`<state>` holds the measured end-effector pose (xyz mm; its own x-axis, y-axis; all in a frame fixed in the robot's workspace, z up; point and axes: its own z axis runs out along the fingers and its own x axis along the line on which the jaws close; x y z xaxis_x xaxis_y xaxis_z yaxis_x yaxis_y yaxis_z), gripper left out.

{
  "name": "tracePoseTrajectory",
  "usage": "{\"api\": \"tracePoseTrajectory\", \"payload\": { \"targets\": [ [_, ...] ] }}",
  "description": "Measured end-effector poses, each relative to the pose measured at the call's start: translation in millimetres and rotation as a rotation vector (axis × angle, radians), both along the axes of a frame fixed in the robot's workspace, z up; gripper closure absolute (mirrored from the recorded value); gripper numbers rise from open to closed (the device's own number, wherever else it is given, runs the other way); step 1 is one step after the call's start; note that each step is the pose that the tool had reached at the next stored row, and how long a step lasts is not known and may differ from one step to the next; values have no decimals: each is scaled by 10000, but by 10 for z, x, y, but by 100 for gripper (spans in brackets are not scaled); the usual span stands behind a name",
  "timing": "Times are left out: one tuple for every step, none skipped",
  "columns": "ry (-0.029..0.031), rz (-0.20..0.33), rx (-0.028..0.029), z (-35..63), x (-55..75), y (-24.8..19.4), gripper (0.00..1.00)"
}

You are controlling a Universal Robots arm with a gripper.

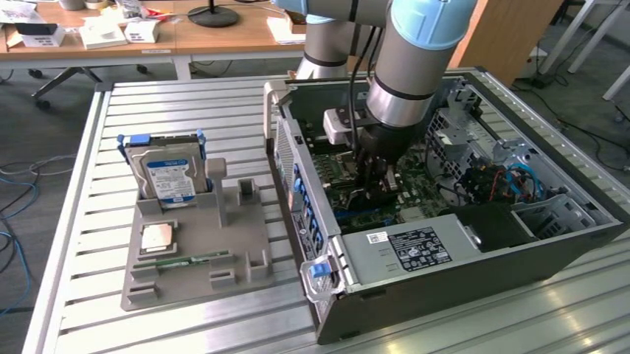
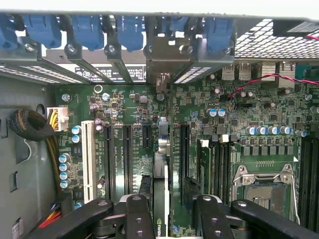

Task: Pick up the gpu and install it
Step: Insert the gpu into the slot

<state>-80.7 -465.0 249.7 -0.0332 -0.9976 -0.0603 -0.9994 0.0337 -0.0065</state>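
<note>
Gpu (image 2: 159,199): being pinched edge-on by the gripper (image 2: 172,214), black fingers (image 2: 137,214) pressing in from either side, so clamped on the card rather than standing free. Hanging low inside the open computer case (image 1: 551,251), just above the green motherboard (image 2: 239,114), with the card's bracket end pointing toward the rear slot opening (image 2: 159,64) under the row of blue retention clips (image 2: 129,30).

Judging the risks from here:

- Sitting between two long black expansion slots (image 2: 127,149) and (image 2: 183,149), with the target connector hidden under the card itself; cannot tell how well the edge is lining up. Pressing down off-line would be grinding the contacts against the slot wall or the board.
- Tilting in the grip would be seating one end first and jamming.
- Catching the bracket on the metal rear frame would be stopping the card short.
- Gripping such a thin edge, possibly slipping under downward force.
- Crowding nearby: small capacitors (image 2: 214,113) and the bare processor socket (image 2: 261,184), both at risk of being struck by a wide finger.
</note>
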Motion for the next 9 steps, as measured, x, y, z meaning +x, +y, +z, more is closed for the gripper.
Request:
{"api": "tracePoseTrajectory", "payload": {
  "targets": [
    [-1,0,0,0,0,0,60],
    [0,0,0,0,0,0,60],
    [-1,-1,0,0,-1,3,60],
    [-3,-3,0,0,-1,7,60],
    [-5,-2,1,0,-1,9,60],
    [-7,-1,2,0,0,11,60],
    [-9,-1,2,0,0,14,60],
    [-11,-2,2,0,-1,18,60],
    [-12,-2,2,0,-1,22,60]
  ]
}}
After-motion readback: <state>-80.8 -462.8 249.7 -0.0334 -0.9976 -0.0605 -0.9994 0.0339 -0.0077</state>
